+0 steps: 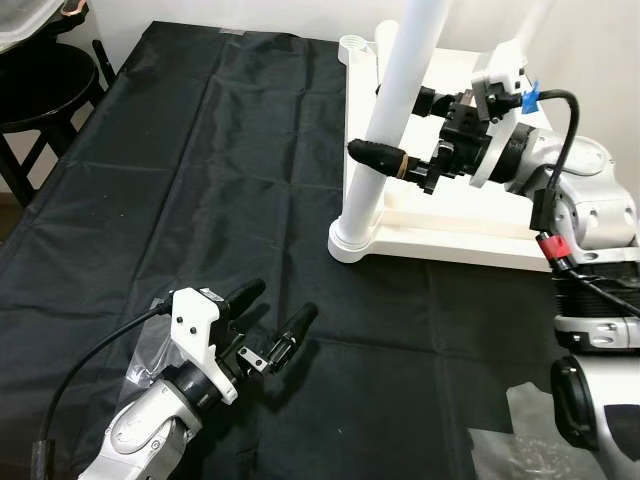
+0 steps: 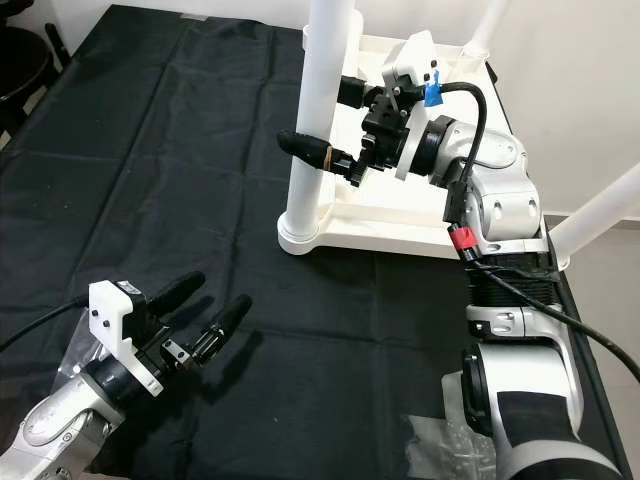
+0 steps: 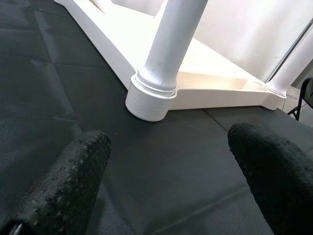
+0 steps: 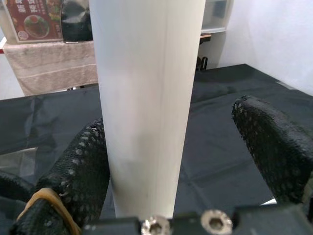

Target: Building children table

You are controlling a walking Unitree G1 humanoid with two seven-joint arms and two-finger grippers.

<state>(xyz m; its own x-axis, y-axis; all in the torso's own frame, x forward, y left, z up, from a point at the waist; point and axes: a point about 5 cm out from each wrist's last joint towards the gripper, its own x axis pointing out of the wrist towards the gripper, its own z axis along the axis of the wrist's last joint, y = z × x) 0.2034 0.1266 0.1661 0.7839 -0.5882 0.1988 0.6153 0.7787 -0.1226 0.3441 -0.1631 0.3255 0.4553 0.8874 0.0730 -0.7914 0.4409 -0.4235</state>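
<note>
1. On the black-covered bench (image 1: 200, 150), the upturned white tabletop (image 1: 440, 225) is seen with its near-corner leg (image 1: 395, 110) standing almost upright.
2. The right hand (image 1: 400, 130) is spread around this leg; one finger touches it, and no firm grip is apparent.
3. The left hand (image 1: 275, 315) is held open and empty, well short of the leg.
4. Three legs are counted; a fourth may be hidden.

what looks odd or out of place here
Nothing looks broken or spilled. The white tabletop lies upside down on the black cloth, legs pointing up, as fits assembly. The right claw straddles one white leg, not closed tight. The left claw hovers open over the cloth.
</note>
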